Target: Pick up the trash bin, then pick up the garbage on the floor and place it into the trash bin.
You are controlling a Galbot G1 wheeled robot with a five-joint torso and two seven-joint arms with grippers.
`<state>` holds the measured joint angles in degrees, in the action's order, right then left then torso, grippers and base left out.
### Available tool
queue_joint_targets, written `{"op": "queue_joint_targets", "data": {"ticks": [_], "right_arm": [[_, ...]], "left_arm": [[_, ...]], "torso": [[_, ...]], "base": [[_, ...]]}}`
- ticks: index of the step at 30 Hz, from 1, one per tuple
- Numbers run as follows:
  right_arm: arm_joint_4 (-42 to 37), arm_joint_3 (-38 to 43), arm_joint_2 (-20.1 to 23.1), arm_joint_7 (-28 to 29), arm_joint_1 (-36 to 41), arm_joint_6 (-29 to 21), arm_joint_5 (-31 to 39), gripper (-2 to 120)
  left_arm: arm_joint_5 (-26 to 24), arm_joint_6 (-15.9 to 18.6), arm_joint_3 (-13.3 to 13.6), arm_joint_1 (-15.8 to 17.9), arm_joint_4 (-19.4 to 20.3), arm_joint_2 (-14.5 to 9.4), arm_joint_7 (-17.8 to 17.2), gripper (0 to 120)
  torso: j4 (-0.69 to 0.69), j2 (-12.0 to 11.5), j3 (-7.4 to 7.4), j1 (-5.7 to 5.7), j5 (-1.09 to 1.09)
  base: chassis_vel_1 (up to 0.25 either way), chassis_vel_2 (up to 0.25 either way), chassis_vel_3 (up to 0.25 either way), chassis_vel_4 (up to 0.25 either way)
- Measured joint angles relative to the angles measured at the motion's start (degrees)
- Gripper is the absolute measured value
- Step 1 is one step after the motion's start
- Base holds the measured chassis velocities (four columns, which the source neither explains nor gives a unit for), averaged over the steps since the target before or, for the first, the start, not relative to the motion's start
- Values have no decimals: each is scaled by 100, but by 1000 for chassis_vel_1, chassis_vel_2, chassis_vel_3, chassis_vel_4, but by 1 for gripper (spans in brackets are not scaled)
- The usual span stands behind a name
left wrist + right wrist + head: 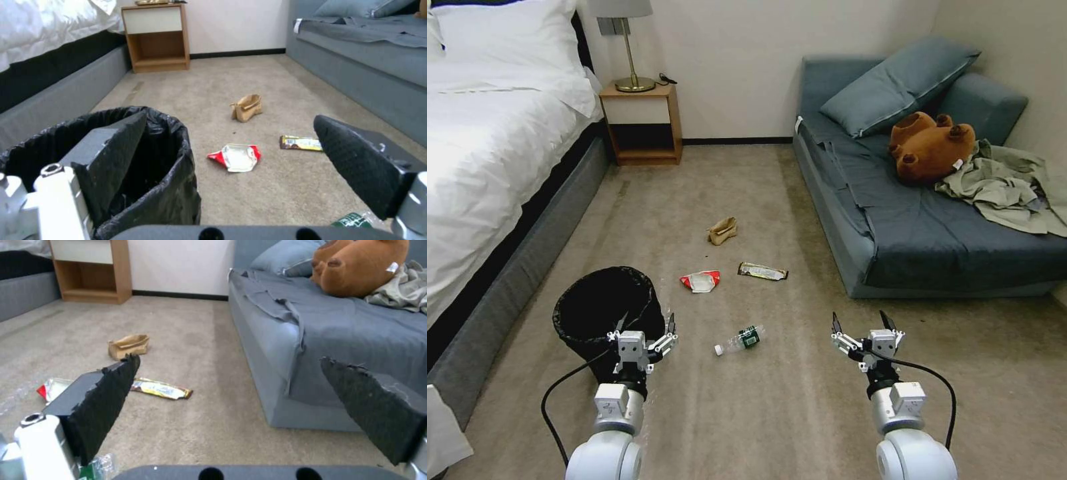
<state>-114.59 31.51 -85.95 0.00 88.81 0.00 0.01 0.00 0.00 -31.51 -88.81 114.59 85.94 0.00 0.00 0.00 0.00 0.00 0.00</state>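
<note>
Lower left of the head view, the left gripper [646, 333] hangs w/ jaws spread wide at the near rim of the black-bagged trash bin [602, 308], one finger [116, 156] seemingly inside the rim and the other outside, prob. lined up to pinch the wall for a lift; nothing is gripped yet. The right gripper [862, 328], lower right, is also wide open and empty above bare carpet [800, 400], likely kept free for the litter. Mid-frame on the floor lie the bottle [742, 339], red-and-white wrapper [700, 281], dark-and-gold snack wrapper [762, 271] and, farther up, the brown paper bag [723, 231].

No text, label or number anywhere is legible.
</note>
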Motion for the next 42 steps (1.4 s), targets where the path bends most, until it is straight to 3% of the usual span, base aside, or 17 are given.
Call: {"op": "queue_joint_targets", "data": {"ticks": [42], "right_arm": [[0,0,0,0,0,0,0,100]], "left_arm": [[0,0,0,0,0,0,0,100]], "torso": [[0,0,0,0,0]], "base": [[0,0,0,0]]}}
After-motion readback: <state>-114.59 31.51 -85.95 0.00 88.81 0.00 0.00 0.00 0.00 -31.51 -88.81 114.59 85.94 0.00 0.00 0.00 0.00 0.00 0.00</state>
